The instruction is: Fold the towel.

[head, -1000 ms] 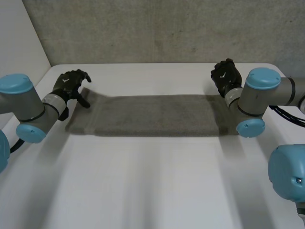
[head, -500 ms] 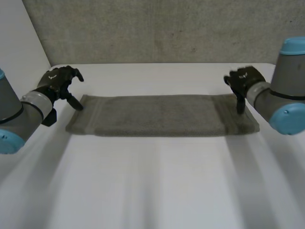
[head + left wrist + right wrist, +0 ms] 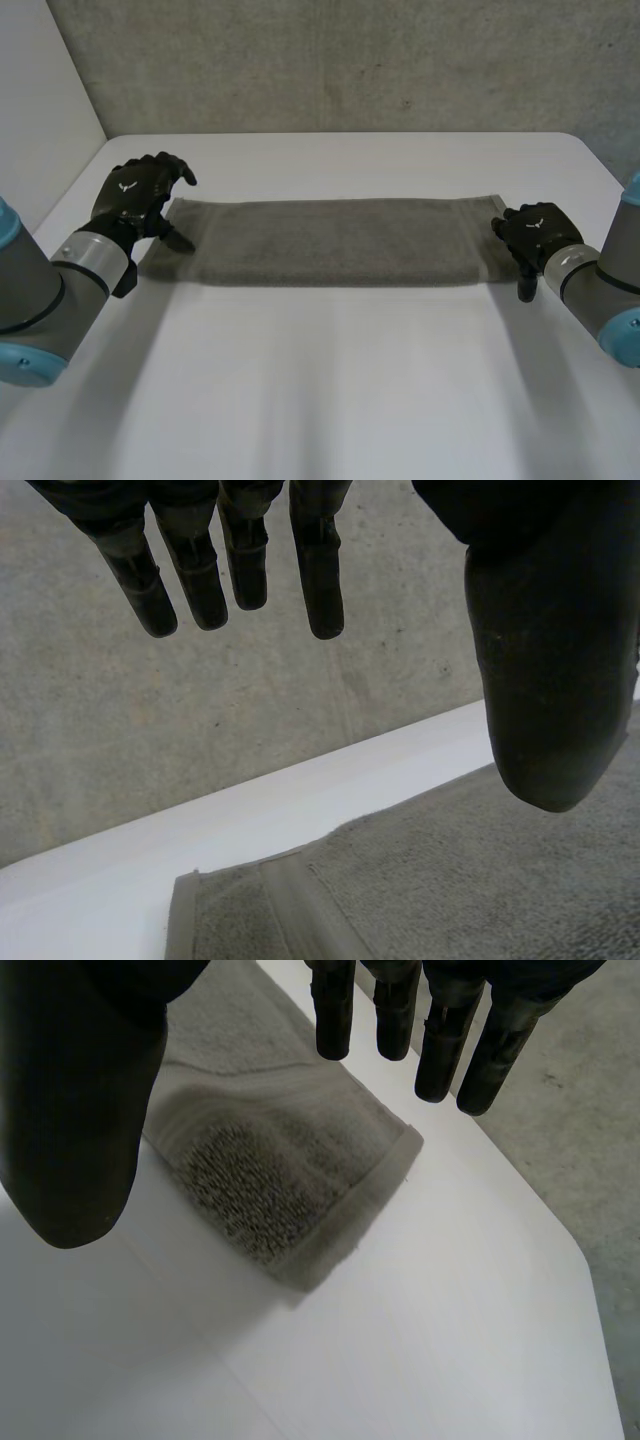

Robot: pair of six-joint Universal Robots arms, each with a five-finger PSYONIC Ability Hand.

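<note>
Left hand [image 3: 132,196] and right hand [image 3: 535,233] have come nearer, from the far corners to the short ends of the long grey terry towel [image 3: 330,242] lying flat on the white counter [image 3: 320,380]. Both are spread open and empty, so I judge grasping comes next.

Left hand [image 3: 138,196], right hand [image 3: 535,233]: nearer front.

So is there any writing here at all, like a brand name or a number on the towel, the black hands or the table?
No text here can be read.
Left hand: a small white mark on its back, too small to read as letters.
Right hand: the same kind of white mark, also unreadable.
Towel and table: plain, no label or print to be seen.
</note>
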